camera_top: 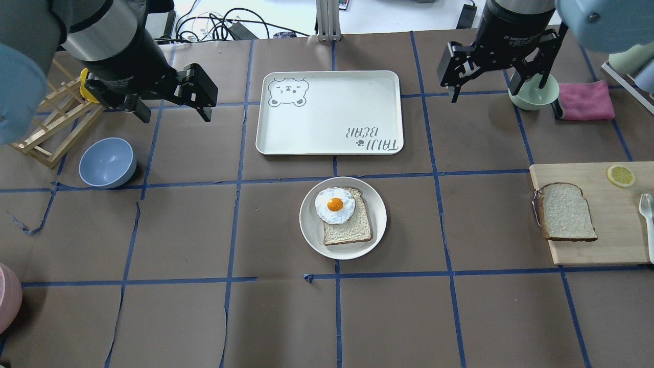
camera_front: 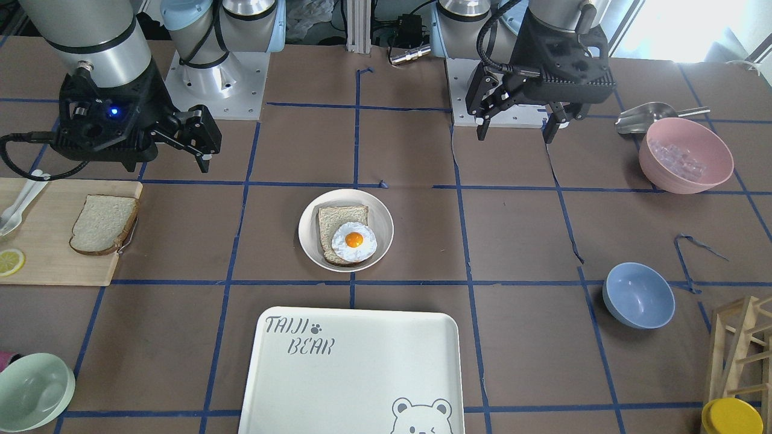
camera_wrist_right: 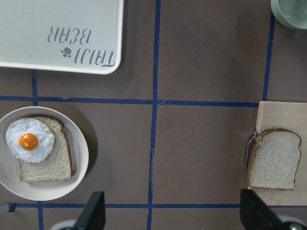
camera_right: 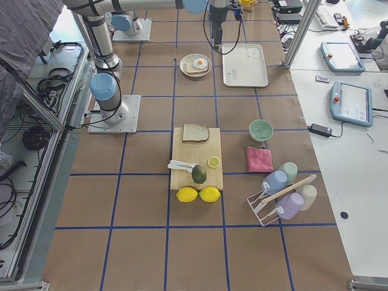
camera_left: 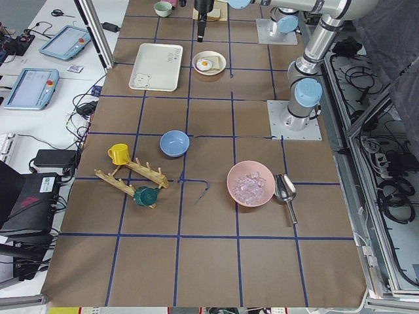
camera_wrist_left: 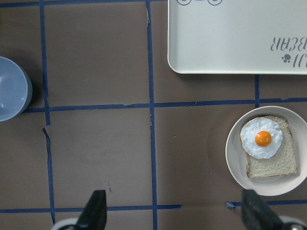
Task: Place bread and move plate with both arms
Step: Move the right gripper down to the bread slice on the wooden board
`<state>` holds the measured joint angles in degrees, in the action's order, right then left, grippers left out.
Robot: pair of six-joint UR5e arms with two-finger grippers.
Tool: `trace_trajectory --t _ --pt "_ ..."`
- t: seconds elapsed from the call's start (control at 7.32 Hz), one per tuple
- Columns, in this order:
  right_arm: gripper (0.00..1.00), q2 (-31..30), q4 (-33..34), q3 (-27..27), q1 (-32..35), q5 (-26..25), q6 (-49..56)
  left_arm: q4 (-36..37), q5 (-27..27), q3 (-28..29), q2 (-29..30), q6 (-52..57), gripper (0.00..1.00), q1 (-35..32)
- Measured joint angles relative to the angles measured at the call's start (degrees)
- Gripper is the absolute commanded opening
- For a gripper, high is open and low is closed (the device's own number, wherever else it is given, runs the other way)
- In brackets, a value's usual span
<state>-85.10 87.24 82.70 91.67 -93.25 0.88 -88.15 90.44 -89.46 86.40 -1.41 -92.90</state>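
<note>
The plain bread [camera_front: 104, 224] lies on a wooden cutting board [camera_front: 48, 259] on the robot's right; it also shows in the overhead view [camera_top: 566, 212] and the right wrist view [camera_wrist_right: 274, 165]. The plate [camera_front: 381, 212] sits at the table's middle [camera_top: 311, 232] and holds another bread slice with a fried egg [camera_top: 334, 205]. My left gripper [camera_top: 173, 113] hangs open and empty above the table, far left of the plate [camera_wrist_left: 236, 165]. My right gripper [camera_top: 485, 92] hangs open and empty, between plate and board, on the tray side.
The bear-printed tray [camera_top: 327, 112] lies just beyond the plate. A blue bowl [camera_top: 107, 162] and a wooden rack [camera_top: 51, 128] are at the left. A green bowl [camera_top: 534, 92] and pink cloth [camera_top: 585, 99] are at the right. A lemon slice [camera_top: 621, 175] lies on the board.
</note>
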Motion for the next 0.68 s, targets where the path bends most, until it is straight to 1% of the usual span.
trace_trajectory --t 0.27,0.41,0.55,0.68 --pt "1.0 0.12 -0.05 0.11 -0.04 -0.08 0.05 0.0 0.0 0.04 0.0 0.0 1.0 0.0" --pt "1.0 0.33 -0.01 1.03 -0.29 -0.53 0.26 0.0 0.0 0.07 0.0 0.0 1.0 0.0" --pt "1.0 0.51 0.37 3.77 -1.21 -2.44 0.4 0.0 0.0 0.07 0.0 -0.02 1.0 -0.01" --pt "1.0 0.56 1.8 8.56 -3.53 -5.74 0.34 0.0 -0.02 0.08 0.03 -0.03 1.0 -0.05"
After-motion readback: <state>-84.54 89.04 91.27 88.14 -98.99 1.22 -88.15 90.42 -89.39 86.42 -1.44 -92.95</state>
